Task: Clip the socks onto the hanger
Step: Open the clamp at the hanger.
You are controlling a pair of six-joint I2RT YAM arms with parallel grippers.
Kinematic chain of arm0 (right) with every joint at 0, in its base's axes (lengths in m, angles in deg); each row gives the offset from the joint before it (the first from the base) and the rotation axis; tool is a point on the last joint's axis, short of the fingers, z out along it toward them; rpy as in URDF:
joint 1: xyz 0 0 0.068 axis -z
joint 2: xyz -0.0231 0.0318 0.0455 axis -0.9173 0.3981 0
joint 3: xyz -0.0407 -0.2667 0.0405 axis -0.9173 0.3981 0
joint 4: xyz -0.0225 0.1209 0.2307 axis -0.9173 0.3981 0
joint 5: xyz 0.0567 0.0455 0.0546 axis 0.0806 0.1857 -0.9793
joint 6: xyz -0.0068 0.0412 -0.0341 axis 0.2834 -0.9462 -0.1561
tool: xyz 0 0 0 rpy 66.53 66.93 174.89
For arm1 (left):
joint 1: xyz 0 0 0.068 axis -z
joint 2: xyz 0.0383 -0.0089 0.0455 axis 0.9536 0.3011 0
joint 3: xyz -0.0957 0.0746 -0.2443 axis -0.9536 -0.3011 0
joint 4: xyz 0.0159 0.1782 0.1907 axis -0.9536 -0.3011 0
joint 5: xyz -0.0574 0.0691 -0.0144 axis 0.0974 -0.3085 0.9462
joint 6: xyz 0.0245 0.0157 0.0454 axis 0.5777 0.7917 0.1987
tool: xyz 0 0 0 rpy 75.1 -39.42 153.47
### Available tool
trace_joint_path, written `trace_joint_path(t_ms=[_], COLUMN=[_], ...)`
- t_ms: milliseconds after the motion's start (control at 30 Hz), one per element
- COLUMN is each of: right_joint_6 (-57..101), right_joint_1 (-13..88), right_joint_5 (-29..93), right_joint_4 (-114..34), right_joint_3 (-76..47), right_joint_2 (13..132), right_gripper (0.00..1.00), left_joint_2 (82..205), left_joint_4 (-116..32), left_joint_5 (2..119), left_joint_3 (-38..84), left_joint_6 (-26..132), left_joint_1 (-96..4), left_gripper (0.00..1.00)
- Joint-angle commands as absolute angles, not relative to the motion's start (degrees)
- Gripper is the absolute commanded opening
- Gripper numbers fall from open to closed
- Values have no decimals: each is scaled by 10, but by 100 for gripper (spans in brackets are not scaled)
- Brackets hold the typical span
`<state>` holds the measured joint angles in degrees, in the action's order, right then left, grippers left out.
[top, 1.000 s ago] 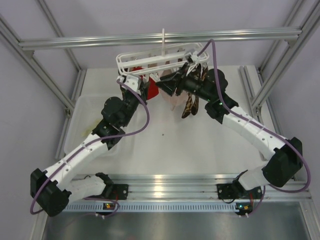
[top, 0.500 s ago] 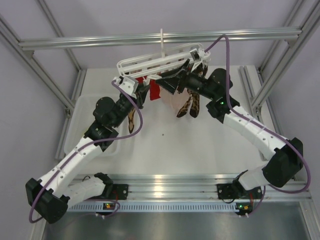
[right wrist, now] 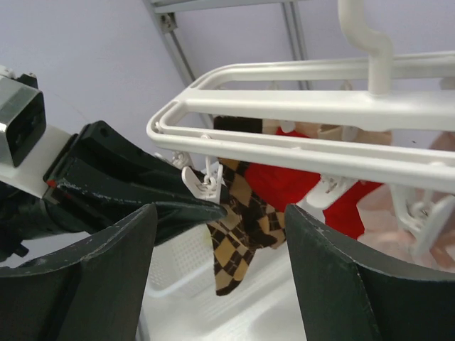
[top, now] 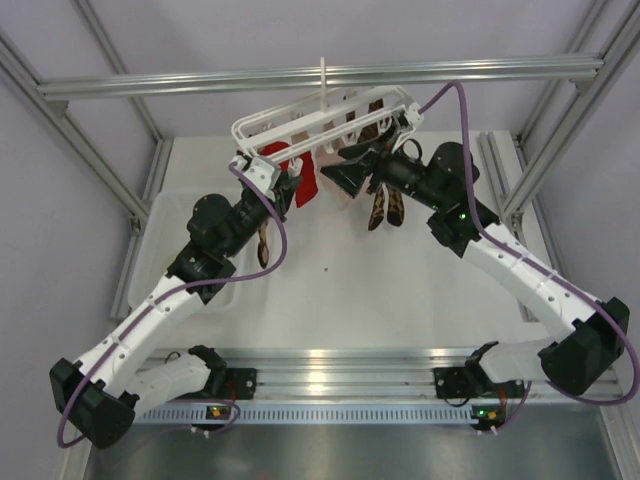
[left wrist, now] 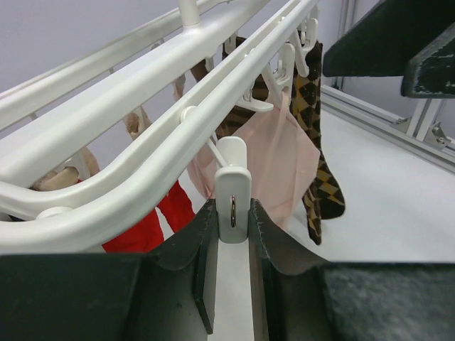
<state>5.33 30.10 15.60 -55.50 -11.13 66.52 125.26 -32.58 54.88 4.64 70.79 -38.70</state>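
Note:
The white hanger (top: pixel 320 122) hangs tilted from the top bar by its hook. My left gripper (top: pixel 279 177) is under its left end, shut on one dangling white clip (left wrist: pixel 232 193). My right gripper (top: pixel 347 177) is open and empty below the frame's middle, and its jaws face the hanger (right wrist: pixel 298 106) and the left gripper's fingers (right wrist: pixel 135 186). Red socks (top: pixel 305 181), a pink sock (left wrist: pixel 284 160) and brown argyle socks (top: pixel 385 205) hang from clips. Bits of beige fabric (left wrist: pixel 57 177) show behind the frame. No pale cream-yellow socks show clearly.
A white mesh basket (top: pixel 158 232) sits on the table at the left under my left arm, and also shows in the right wrist view (right wrist: pixel 178 266). One argyle sock (top: pixel 263 243) hangs by my left forearm. Aluminium frame posts stand on both sides.
My right arm has swung to the right and its gripper sits a little further right under the hanger. The hanger has tilted and shifted. My left arm has shifted a little, with its gripper still at the left end.

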Motion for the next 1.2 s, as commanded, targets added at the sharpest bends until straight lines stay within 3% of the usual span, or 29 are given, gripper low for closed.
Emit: trace_joint_path(t_ms=[0, 233, 400, 1167], right_joint_6=[107, 71, 22, -16], right_joint_1=[303, 302, 292, 275], right_joint_5=[199, 85, 69, 95], right_joint_4=[-510, -572, -621, -632], right_joint_3=[-104, -101, -132, -169], right_joint_2=[622, 631, 685, 763], right_gripper=[71, 70, 69, 72], left_joint_2=[1246, 1238, 1234, 1261], left_joint_4=[-327, -324, -320, -335], left_joint_5=[551, 585, 615, 646], left_joint_3=[62, 55, 49, 70], left_joint_6=[712, 717, 725, 736], left_joint_1=[-386, -386, -386, -386], left_gripper=[0, 0, 0, 0])
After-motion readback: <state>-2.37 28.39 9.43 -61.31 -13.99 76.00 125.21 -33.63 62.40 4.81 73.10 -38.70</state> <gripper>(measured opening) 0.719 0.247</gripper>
